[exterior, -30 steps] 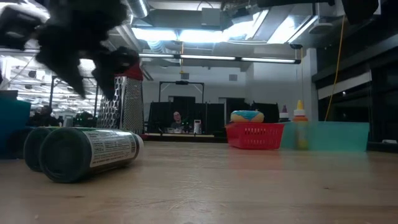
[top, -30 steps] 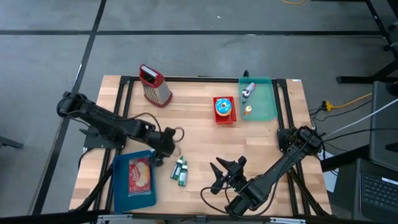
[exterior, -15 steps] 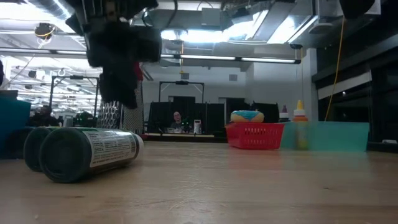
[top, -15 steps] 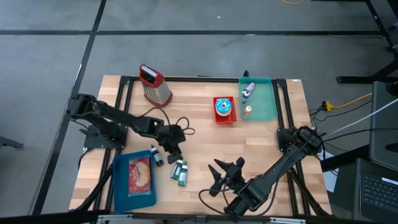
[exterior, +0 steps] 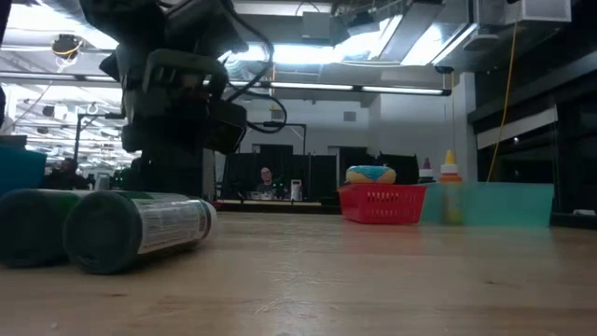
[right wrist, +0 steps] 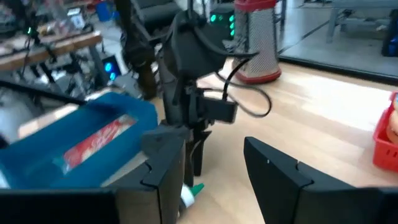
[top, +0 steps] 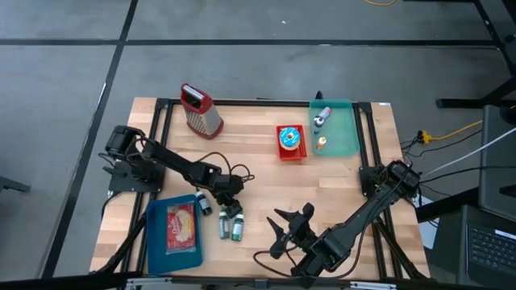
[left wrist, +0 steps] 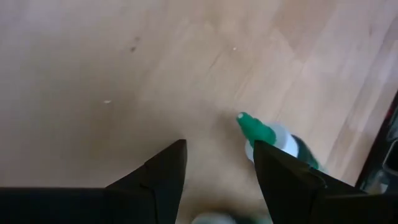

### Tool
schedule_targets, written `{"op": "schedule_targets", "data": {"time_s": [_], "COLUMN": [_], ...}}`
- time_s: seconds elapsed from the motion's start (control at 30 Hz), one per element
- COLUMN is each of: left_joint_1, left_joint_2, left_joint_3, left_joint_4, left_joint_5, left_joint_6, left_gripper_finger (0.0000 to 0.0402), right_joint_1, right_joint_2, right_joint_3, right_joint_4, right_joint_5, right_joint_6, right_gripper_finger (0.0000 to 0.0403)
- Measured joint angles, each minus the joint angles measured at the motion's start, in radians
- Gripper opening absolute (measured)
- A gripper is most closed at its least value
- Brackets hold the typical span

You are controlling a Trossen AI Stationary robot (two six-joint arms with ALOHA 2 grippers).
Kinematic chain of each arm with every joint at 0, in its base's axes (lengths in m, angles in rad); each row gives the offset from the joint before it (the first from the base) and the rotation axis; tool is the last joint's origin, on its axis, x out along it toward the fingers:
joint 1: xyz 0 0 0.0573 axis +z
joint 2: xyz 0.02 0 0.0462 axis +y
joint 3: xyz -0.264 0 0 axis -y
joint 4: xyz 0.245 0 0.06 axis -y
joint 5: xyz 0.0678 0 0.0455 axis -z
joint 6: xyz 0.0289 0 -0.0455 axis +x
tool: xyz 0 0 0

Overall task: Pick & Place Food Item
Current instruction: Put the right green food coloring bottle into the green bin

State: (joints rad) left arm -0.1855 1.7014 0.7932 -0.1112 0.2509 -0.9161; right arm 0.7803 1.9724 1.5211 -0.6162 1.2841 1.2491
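Observation:
Two green bottles [top: 224, 223] [top: 238, 230] lie on their sides on the wood table, large in the low view [exterior: 140, 229]. A smaller dark bottle [top: 205, 206] lies beside them. My left gripper [top: 228, 197] [exterior: 173, 173] hangs open, fingers down, just behind them. In its wrist view [left wrist: 219, 146] a bottle's green cap [left wrist: 252, 126] lies beside one finger. A red food packet [top: 181, 226] rests in a blue tray [top: 158, 242]. My right gripper [top: 278, 229] [right wrist: 211, 146] hovers open near the front edge, facing the left arm. My left gripper comes from above, slanting down, with one finger [left wrist: 280, 168] next to the cap end of a green bottle [left wrist: 264, 132] lying on the table. Whether the finger touches the bottle cannot be told.
A red basket [top: 291, 153] holding a blue-iced doughnut [top: 289, 138] stands at the back, beside a teal tray [top: 345, 138] with small bottles. A metal grater [top: 200, 111] stands at the back left. Bare wood lies in the middle.
My left gripper has swung from beside the blue tray toward the table's right edge and come down behind the green bottles, its wrist rolling round on the way. The left green bottle has shifted a little toward the tray.

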Motion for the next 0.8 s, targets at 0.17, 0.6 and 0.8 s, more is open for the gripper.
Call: {"op": "schedule_targets", "data": {"time_s": [0.17,0.6,0.8], "left_joint_1": [-0.045,-0.111,-0.146], "left_joint_2": [0.005,-0.006,-0.008], "left_joint_3": [-0.001,0.018,0.084], "left_joint_4": [0.06,0.188,0.043], "left_joint_5": [-0.043,-0.173,-0.178], "left_joint_6": [-0.108,-0.242,-0.288], "left_gripper_finger": [0.0185,0.0185,0.0185], "right_joint_1": [0.0,0.029,0.028], "right_joint_2": [0.0,0.0,0.0], "right_joint_3": [0.0,0.0,0.0], "right_joint_4": [0.036,0.045,0.055], "right_joint_5": [-0.099,-0.15,-0.201], "right_joint_6": [-0.07,-0.146,-0.213], "right_gripper_finger": [0.0169,0.0169,0.0169]}}
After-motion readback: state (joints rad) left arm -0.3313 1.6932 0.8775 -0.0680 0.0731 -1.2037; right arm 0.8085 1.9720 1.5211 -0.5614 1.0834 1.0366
